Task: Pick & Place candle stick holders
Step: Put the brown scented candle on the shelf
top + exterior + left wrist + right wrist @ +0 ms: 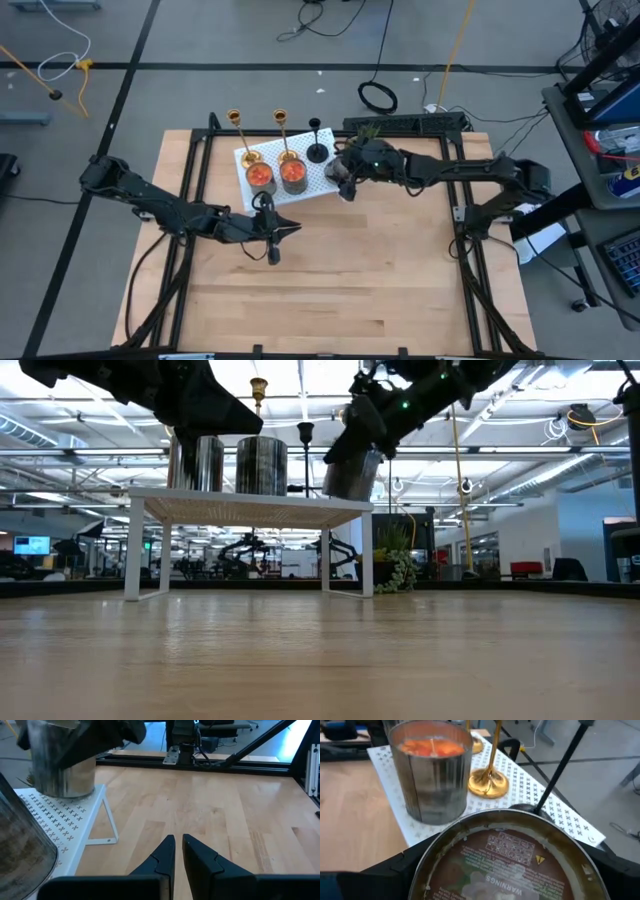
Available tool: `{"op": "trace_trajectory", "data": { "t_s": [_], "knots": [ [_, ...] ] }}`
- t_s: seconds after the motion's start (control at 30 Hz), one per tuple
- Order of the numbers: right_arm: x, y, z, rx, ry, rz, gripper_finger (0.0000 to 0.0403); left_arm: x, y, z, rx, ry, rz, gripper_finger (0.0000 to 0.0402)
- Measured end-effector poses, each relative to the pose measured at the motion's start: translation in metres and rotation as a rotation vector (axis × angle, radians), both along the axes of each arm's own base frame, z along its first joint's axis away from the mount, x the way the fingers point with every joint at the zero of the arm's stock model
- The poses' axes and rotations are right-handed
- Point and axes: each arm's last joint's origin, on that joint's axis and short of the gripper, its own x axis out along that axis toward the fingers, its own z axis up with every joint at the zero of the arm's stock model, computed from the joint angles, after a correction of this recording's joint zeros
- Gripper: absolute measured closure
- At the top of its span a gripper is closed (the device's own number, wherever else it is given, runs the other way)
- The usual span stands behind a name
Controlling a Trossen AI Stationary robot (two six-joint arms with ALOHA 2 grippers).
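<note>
Two gold candle stick holders (240,135) (283,133) and a shorter black one (316,142) stand on their round bases along the far side of a white perforated stand (322,180). A gold base (487,782) and the black stem (560,770) show in the right wrist view. My right gripper (347,184) is shut on a metal candle tin (352,472) at the stand's right end. My left gripper (295,229) is slightly open and empty above the wood table, on the near side of the stand; its fingers (178,844) point toward the table's right. My right gripper pinches the tin's round wall (427,870) between its two fingers, one on each side. It comes slanting down from the table's right. The tin is tilted, and its round face with a warnings label (505,860) faces the wrist camera. Whether the tin's bottom touches the stand, I cannot tell.
Two metal tins with orange wax (260,176) (293,172) stand on the stand in front of the gold holders; one shows close in the right wrist view (432,770). Bare wood table (380,270) lies near and right of the stand. A black frame rims the table.
</note>
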Motion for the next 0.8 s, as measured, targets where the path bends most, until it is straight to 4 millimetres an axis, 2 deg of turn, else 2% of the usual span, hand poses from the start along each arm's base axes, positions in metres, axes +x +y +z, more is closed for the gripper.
{"op": "trace_trajectory", "data": {
  "t_s": [0.13, 0.6, 0.8],
  "knots": [
    [0.008, -0.002, -0.006, 0.024, -0.018, 0.033, 0.0065, 0.000, 0.000, 0.001, -0.003, -0.010, 0.000, 0.0362],
    [0.008, -0.005, -0.005, 0.007, -0.040, 0.046, 0.0060, 0.000, 0.000, 0.001, -0.004, -0.013, 0.002, 0.0362],
    [0.007, -0.012, -0.004, 0.054, -0.071, 0.119, 0.0058, 0.000, 0.000, 0.001, -0.004, -0.013, 0.002, 0.0362]
  ]
}}
